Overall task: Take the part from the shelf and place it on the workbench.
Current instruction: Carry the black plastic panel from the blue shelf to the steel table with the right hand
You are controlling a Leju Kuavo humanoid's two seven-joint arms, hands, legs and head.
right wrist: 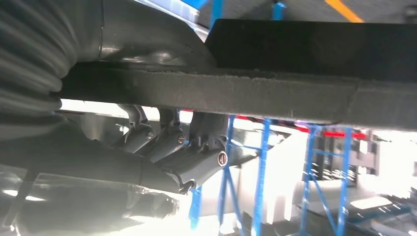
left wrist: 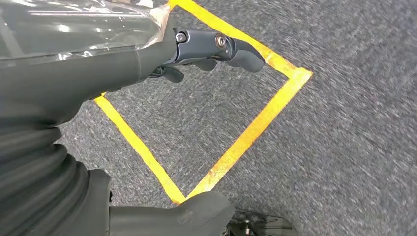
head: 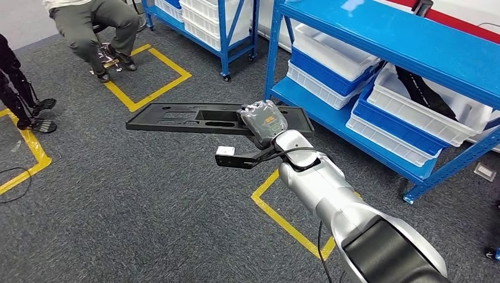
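The floor (head: pixel 147 206) is grey short-pile carpet marked with yellow tape outlines (head: pixel 154 73), one square beneath a seated person (head: pixel 94 23) at the far left and another angled outline (head: pixel 283 221) below the right arm. Blue steel shelving (head: pixel 389 41) stands along the right side, its lower shelf carrying stacked white and blue plastic bins (head: pixel 407 112); a second blue rack (head: pixel 218 23) with white bins stands at the rear. The right hand (head: pixel 262 121), covered in clear film over a grey shell, holds the part (head: pixel 188 118), a long flat black moulded panel with rectangular recesses and a matte, slightly grainy surface. The part is carried level in the air above the carpet, just off the front edge of the lower shelf, extending to the left of the hand. In the right wrist view the dark fingers (right wrist: pixel 172 142) curl under the panel's underside (right wrist: pixel 295 93) and the thumb side lies above it. The left hand (left wrist: pixel 206 49) hangs over the carpet with its fingers (left wrist: pixel 241 51) curled in, holding nothing.
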